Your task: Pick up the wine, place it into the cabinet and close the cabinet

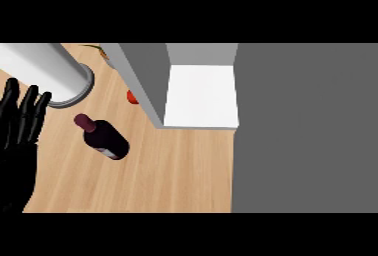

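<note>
Left hand (pixel 21 131): matte black, at the view's left edge, fingers straight and slightly spread, tips pointing up. It holds nothing and rests apart from the bottle. Right hand does not show.

Wine bottle (pixel 102 136): dark burgundy glass, smooth and slightly glossy, on the counter (pixel 170 170) just right of the left hand, not touching it. Seen from steeply above; the narrow neck and rounded cap point to the upper left, the wider cylindrical body to the lower right. A small pale patch near the base end may be a label; no writing can be read on it.

Counter: light wood with fine grain lines running roughly top to bottom, matte finish.

Cabinet (pixel 199 95): box form, grey flat walls, with a white inner surface showing as a bright rectangle; the opening faces the viewer. Its left wall is a grey slanted panel. It lies up and to the right of the bottle, well apart from it. A broad plain dark grey surface (pixel 306 127) fills the right side of the view.

Cylinder (pixel 48 70): pale grey-white, smooth, tall, with a darker grey ring at its base, at the upper left above the hand.

Small red object (pixel 132 97): partly hidden against the cabinet's left wall; shape unclear. A yellow-green scrap (pixel 96 48) at the top edge, unidentifiable.
</note>
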You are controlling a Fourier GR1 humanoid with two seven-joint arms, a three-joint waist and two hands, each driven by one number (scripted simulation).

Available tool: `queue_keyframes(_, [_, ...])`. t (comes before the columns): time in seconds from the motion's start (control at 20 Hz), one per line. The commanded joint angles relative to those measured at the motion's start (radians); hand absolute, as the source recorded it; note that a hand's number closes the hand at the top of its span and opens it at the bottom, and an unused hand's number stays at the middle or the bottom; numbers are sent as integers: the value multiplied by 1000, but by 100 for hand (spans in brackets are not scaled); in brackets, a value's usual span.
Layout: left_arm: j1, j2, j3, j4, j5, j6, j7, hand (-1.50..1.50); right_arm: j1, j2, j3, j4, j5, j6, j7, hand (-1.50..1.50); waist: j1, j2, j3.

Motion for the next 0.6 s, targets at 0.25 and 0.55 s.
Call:
queue_keyframes(0.25, [-345, -47, 83, 336, -304, 316, 144, -150, 131, 18, 55, -151, -11, 23, 9, -150, -87, -14, -21])
queue_keyframes(0.55, [-498, -95, -36, 449, -244, 513, 357, -150, 236, -33, 236, -246, -167, 203, 114, -150, -71, -19, -20])
